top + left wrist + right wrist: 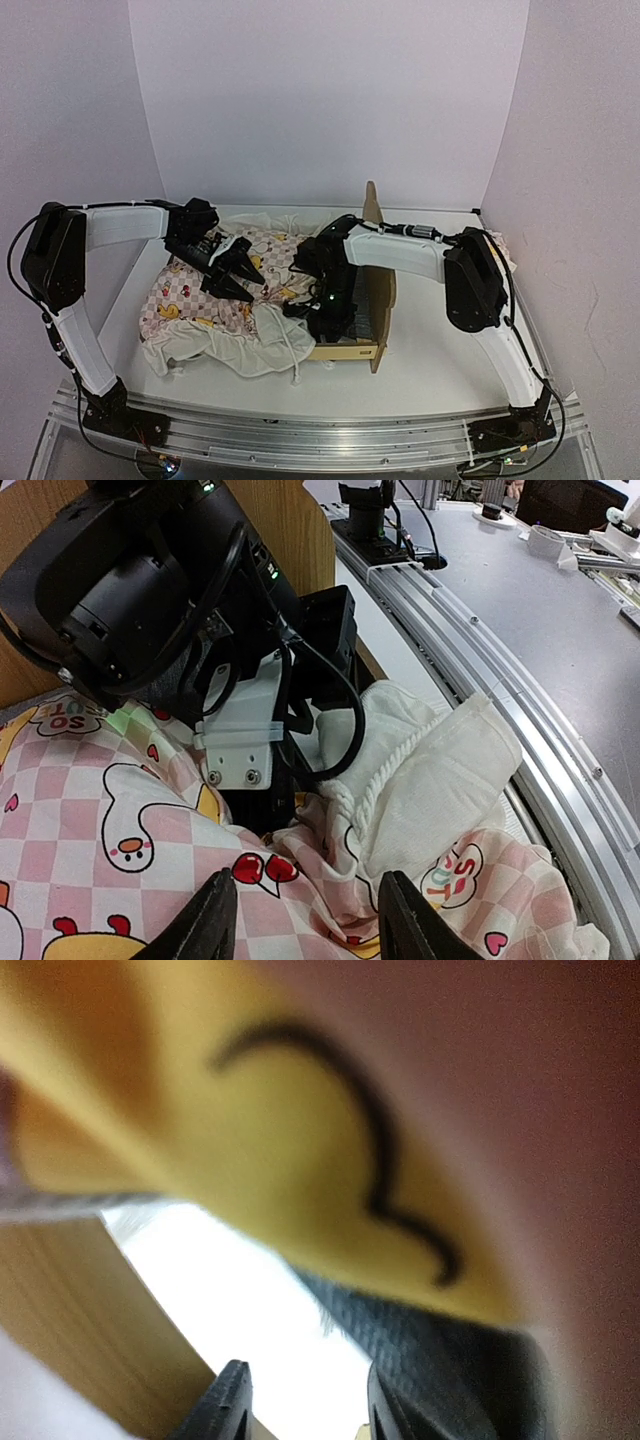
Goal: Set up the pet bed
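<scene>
The pet bed (pixel 352 349) stands near the centre, its light-wood headboard (pixel 373 205) rising at the right side. The pink checked duck quilt (pixel 190 290) lies over the left and middle of the bed, and its cream ruffle (pixel 245 350) is bunched at the bed's near left corner. My left gripper (pixel 236 272) hovers open just over the quilt (pixel 90 810), its fingers (pixel 213 925) astride a fold without pinching it. My right gripper (pixel 322 312) is down in the bed, open; quilt fabric (pixel 300 1130) hangs close over its camera, with the dark grey base (pixel 440 1350) and the wooden frame (pixel 80 1300) beside it.
White walls close the table on three sides. The metal rail (pixel 300 435) with the arm bases runs along the near edge. The right arm's wrist (pixel 170 600) sits to the right of my left gripper, against the headboard (pixel 290 520).
</scene>
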Motion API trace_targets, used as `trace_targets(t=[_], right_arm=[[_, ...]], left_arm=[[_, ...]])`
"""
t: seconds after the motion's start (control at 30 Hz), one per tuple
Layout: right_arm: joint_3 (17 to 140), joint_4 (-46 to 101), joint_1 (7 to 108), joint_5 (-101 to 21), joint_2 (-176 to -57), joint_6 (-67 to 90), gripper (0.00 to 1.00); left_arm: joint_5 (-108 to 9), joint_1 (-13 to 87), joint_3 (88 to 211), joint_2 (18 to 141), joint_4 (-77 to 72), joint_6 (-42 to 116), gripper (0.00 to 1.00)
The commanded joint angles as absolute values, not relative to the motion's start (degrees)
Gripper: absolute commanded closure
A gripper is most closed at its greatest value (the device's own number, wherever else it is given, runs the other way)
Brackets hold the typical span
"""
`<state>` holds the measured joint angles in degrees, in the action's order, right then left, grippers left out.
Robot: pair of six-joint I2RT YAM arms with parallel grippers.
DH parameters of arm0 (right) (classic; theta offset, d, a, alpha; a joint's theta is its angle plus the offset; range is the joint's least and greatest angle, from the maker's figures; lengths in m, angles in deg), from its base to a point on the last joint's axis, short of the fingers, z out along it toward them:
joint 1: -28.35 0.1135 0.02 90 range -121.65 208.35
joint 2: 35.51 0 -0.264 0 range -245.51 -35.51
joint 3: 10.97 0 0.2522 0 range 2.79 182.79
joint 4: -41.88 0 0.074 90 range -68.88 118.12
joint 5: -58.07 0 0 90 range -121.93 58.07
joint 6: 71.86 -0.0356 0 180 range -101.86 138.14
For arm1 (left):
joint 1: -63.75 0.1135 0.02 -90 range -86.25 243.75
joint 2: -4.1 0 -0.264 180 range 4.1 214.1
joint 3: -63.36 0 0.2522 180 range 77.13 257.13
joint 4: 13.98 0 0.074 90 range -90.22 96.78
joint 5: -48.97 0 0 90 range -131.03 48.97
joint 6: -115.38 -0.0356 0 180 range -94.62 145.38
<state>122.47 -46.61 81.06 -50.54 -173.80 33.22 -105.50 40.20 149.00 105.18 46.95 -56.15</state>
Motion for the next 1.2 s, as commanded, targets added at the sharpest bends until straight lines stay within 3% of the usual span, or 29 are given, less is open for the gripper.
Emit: trace_targets(t=[0.0,0.23,0.47,0.67,0.8,0.93,1.17], right_arm=[[124.99,-54.46,81.36,-44.37,-170.65,32.12,0.57],[127.65,-54.72,81.35,-43.68,-164.31,30.63,0.57],[129.53,-54.69,81.31,-23.8,-161.36,25.36,0.59],[136.32,-54.48,81.34,-19.39,-159.89,20.32,0.57],[138.53,-53.62,81.35,-15.76,-155.83,9.21,0.5],[138.4,-52.85,81.29,-9.43,-149.82,0.44,0.3],[132.43,-52.91,78.92,0.09,-143.34,-7.27,0.28]], left_arm=[[-107.31,38.97,148.84,103.0,48.1,-57.32,0.51],[-107.7,38.47,148.92,103.27,47.26,-56.38,0.54],[-108.1,37.02,148.1,102.64,46.33,-54.84,0.58],[-108.92,36.8,149.13,102.37,45.88,-53.03,0.57],[-109.24,36.82,151.0,101.5,45.14,-48.46,0.53],[-110.19,36.84,153.38,99.81,43.59,-42.53,0.48],[-106.18,36.91,154.97,95.4,37.71,-27.18,0.43]])
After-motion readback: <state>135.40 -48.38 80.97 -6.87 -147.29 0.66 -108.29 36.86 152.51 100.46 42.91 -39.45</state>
